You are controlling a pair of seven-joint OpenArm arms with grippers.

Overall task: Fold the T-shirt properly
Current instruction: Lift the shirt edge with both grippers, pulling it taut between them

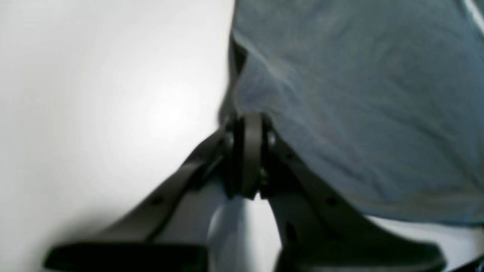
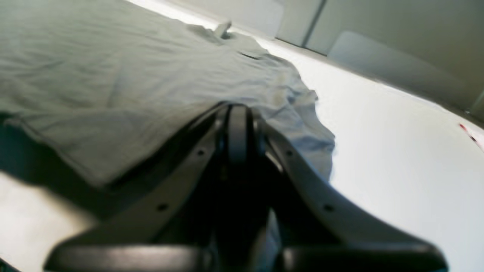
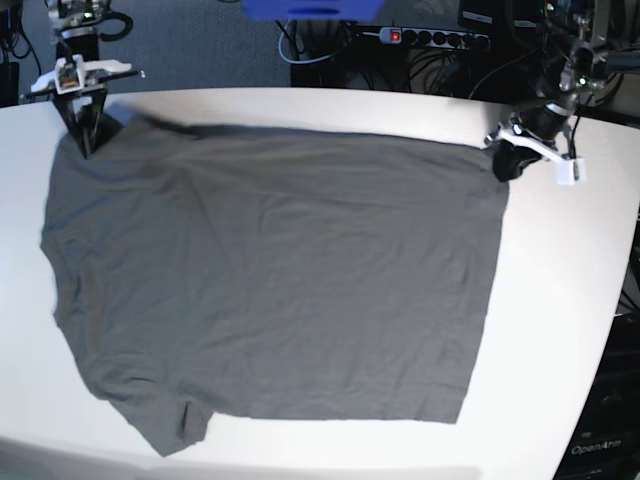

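1. The T-shirt (image 3: 270,270) lies spread nearly flat across the white tabletop (image 3: 570,300), covering most of it, with one sleeve sticking out at the near left corner in the base view.
2. The left tool (image 1: 249,124) is pressed together on the T-shirt's far right corner as the base view shows it; from the left wrist camera the cloth runs into the closed tips, but the pinched edge itself is hidden between them.
3. The right tool (image 2: 237,113) is likewise pressed together on the cloth at the far left corner, and the fabric bunches beside it.
4. Both wrist pictures are blurred, so seams and hems are hard to make out.
5. In the left wrist view the shirt runs off the top and right edges.
6. Behind the tabletop, a power strip (image 3: 435,37) and tangled cables (image 3: 320,50) show, partly cut off by the top edge.
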